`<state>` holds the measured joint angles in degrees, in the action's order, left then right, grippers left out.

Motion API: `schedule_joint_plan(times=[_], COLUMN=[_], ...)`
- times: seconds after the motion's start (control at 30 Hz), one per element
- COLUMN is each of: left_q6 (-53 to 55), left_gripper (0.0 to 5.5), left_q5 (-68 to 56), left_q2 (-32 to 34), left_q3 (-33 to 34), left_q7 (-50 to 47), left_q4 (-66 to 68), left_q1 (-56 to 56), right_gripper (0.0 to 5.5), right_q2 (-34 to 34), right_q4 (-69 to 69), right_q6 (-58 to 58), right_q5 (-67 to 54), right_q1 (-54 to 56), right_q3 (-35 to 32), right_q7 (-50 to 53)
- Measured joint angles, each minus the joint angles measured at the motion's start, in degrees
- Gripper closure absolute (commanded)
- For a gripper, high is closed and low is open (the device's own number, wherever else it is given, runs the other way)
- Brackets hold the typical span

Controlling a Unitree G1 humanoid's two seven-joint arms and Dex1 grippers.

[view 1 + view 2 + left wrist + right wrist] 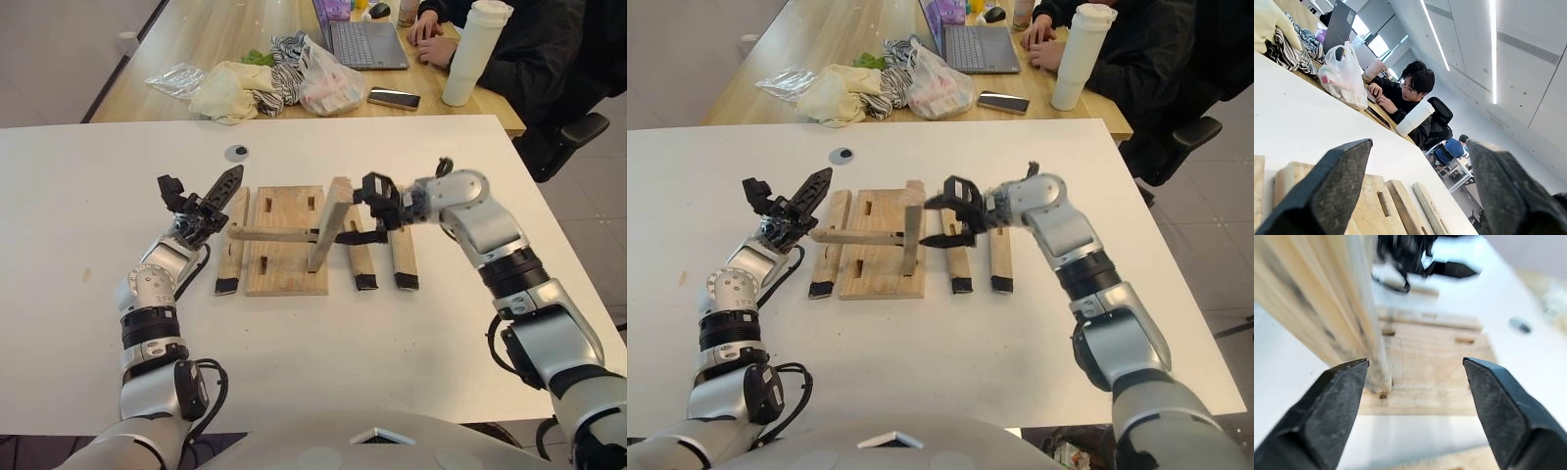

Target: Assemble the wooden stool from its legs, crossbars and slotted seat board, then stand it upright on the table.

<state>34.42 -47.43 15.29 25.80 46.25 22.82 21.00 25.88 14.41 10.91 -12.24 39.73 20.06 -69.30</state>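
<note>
The slotted seat board [279,257] lies flat on the white table [88,294]. One leg [331,220] stands tilted in the board, and a crossbar [269,234] runs from it toward the left. A loose leg [232,245] lies left of the board; two more legs [402,257] lie to its right. My right gripper [361,211] is open just right of the standing leg, whose side [1317,298] is close to one finger [1332,406]. My left gripper [201,186] is open above the table left of the board, over the left leg's far end. The board [1376,205] shows below its fingers.
A small dark round object [236,152] lies on the table behind the board. A wooden table at the back holds plastic bags [323,78], cloth, a laptop [367,44], a phone [394,98] and a white bottle [470,54]. The near half of the white table is bare.
</note>
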Motion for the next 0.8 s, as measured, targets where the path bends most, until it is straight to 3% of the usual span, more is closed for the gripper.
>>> schedule_joint_plan(times=[0.17,0.27,0.43,0.57,0.67,0.8], left_q6=[0.0,0.0,0.1,0.2,0.3,0.3], left_gripper=[1.97,1.97,1.97,1.97,1.97,1.97], left_q5=[-0.2,-0.4,-0.4,-0.4,-0.4,-0.4], left_q2=[0.3,0.3,0.3,0.6,1.2,1.7], left_q3=[0.4,0.3,0.4,0.4,0.3,0.1], left_q7=[-0.1,-0.2,-0.1,-0.4,-0.7,-0.8], left_q4=[-0.6,-0.7,-1.1,-1.1,-1.1,-1.0], left_q1=[-0.7,-0.8,-1.2,-1.1,-1.1,-0.9], right_gripper=[1.24,1.24,1.24,1.24,1.24,1.61], right_q2=[11.9,12.5,3.9,-10.6,-16.1,-16.9], right_q4=[-2.9,-3.7,-10.4,-19.9,-21.8,-24.0], right_q6=[-2.2,-0.9,18.6,40.1,45.8,48.2], right_q5=[7.0,8.4,5.3,4.2,4.0,3.5], right_q1=[-5.6,-12.3,-15.7,-21.7,-26.4,-26.6], right_q3=[-0.5,-5.8,-16.6,-26.5,-26.8,-26.5], right_q7=[-1.6,9.3,28.3,48.9,54.7,57.1])
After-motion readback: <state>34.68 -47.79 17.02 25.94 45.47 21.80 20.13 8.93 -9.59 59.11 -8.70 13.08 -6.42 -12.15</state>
